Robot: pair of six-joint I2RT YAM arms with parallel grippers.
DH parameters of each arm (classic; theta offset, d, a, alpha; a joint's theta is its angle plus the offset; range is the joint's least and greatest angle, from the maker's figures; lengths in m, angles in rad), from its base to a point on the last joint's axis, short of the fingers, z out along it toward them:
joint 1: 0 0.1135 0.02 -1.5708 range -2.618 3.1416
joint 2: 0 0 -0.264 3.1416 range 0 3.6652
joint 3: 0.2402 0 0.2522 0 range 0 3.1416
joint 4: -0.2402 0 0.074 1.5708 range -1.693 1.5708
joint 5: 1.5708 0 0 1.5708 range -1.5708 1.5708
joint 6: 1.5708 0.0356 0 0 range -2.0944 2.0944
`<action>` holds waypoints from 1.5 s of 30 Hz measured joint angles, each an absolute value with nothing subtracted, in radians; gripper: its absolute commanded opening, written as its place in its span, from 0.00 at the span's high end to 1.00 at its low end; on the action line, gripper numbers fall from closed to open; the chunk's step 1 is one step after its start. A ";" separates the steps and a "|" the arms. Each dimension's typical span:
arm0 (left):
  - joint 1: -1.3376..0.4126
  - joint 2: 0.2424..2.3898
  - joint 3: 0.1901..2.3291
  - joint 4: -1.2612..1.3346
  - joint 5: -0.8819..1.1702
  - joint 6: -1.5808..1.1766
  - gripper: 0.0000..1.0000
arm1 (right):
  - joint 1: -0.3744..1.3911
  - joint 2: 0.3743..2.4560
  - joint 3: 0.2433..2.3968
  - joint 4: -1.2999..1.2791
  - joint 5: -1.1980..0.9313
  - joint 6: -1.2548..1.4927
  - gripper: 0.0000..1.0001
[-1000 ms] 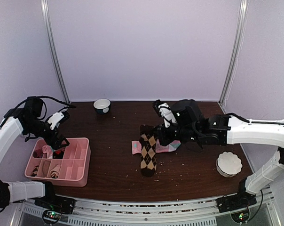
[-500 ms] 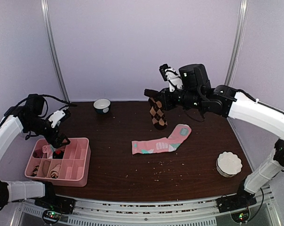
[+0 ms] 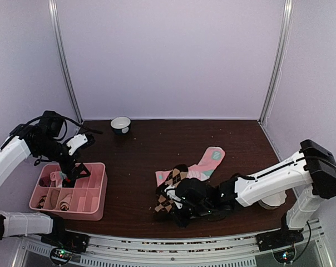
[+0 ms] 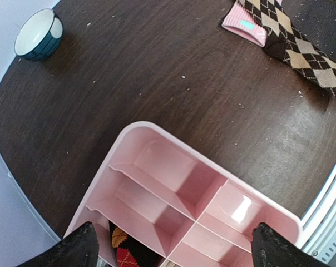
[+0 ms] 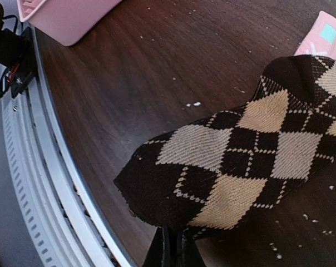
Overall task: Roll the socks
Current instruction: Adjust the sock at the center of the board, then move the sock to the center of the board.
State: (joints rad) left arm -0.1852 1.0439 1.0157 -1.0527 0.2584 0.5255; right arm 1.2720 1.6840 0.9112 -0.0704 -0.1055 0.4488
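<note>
Shifted slightly since a second ago, the left jaws hang spread wide and empty over the pink tray (image 3: 100,196). Farther right, the argyle sock (image 3: 169,193), aloft a half-second earlier, lies on the desk (image 3: 134,161) across the pink sock (image 3: 206,162), right jaws clamped on its dark edge.
</note>
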 measured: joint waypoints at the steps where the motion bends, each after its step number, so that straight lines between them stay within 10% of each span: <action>1: -0.207 1.046 1.024 -1.058 0.257 0.525 0.02 | 1.285 1.687 0.900 -0.040 -0.113 0.474 0.97; 3: -0.231 1.052 1.039 -1.061 0.256 0.525 0.02 | 1.294 1.687 0.887 0.028 -0.124 0.526 0.61; 7: -0.296 1.067 1.049 -1.060 0.243 0.525 0.02 | 1.293 1.687 0.883 0.110 -0.139 0.607 0.26; 16: -0.475 1.146 1.049 -1.043 0.186 0.522 0.02 | 1.307 1.544 0.732 0.132 -0.091 0.677 0.37; 25: -0.672 1.357 1.113 -0.955 0.160 0.476 0.02 | 1.443 1.470 0.699 0.081 0.175 0.604 0.00; 45: -0.936 1.915 1.340 -0.539 0.063 0.375 0.02 | 1.543 1.413 0.442 0.308 0.360 0.395 0.01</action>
